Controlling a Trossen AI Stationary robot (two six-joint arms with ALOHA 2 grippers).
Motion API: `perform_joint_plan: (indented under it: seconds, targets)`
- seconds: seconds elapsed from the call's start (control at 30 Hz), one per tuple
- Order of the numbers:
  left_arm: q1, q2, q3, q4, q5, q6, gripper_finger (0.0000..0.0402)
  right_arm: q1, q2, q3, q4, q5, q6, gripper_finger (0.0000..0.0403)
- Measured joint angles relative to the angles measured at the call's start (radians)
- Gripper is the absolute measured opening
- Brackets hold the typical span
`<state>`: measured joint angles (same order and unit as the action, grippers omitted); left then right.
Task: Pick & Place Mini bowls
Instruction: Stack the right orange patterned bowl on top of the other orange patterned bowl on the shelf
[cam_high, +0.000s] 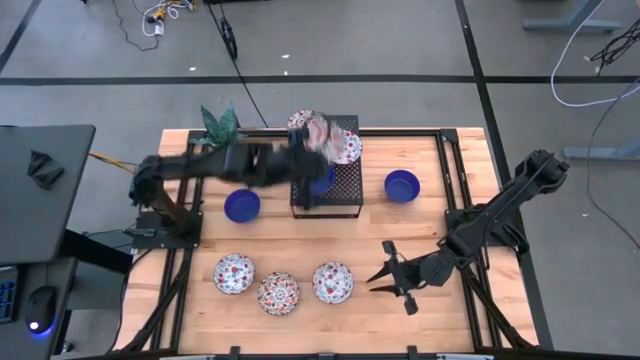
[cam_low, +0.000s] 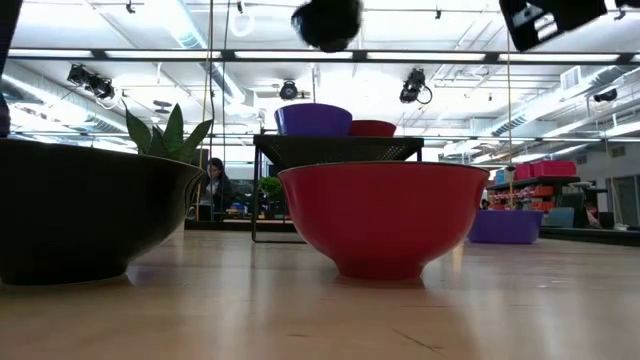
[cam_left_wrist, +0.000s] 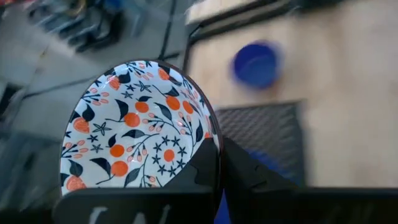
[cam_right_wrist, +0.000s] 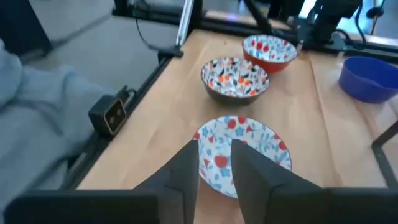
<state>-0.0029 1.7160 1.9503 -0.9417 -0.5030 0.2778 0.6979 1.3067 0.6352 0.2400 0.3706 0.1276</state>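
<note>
L gripper (cam_high: 308, 142) is pinching a floral bowl (cam_left_wrist: 134, 127) by its rim, fingers pressed tight on it, carrying it tilted above the black perforated box (cam_high: 345, 190) at table rear-centre. Another floral bowl (cam_high: 343, 148) is sitting on the box's far right corner, just beside the carried one. The deciding relation: the carried bowl is hanging over the box's left half, so a set-down spot appears to lie directly below.

R gripper (cam_high: 385, 272) is hovering w/ fingers slightly apart, holding nothing, its tips pointing at the nearest floral bowl (cam_right_wrist: 242, 149) of the front row. R arm is judged nearer to that row.
</note>
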Motion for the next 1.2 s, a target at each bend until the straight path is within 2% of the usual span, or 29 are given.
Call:
perform_joint_plan:
  seconds: [0.17,0.33,0.43,0.73,1.2]
  targets:
    - [0.196,0.012,-0.019,-0.011,0.086,0.03,0.0011,0.0,0.0,-0.094,0.184,0.015,0.003,0.0078]
    - [0.299,0.016,-0.106,0.038,0.118,0.03,0.0011,0.0,0.0,-0.114,0.219,0.015,0.002,0.0067]
    - [0.321,0.016,-0.168,0.075,0.165,0.03,0.0011,0.0,0.0,-0.114,0.222,0.015,-0.008,0.0062]
    - [0.334,0.016,-0.293,0.239,0.16,0.033,0.0011,0.0,0.0,-0.114,0.237,0.015,-0.016,0.0057]
    - [0.378,0.026,-0.305,0.255,0.193,-0.001,0.0011,0.0,0.0,-0.114,0.239,0.015,-0.017,0.0056]
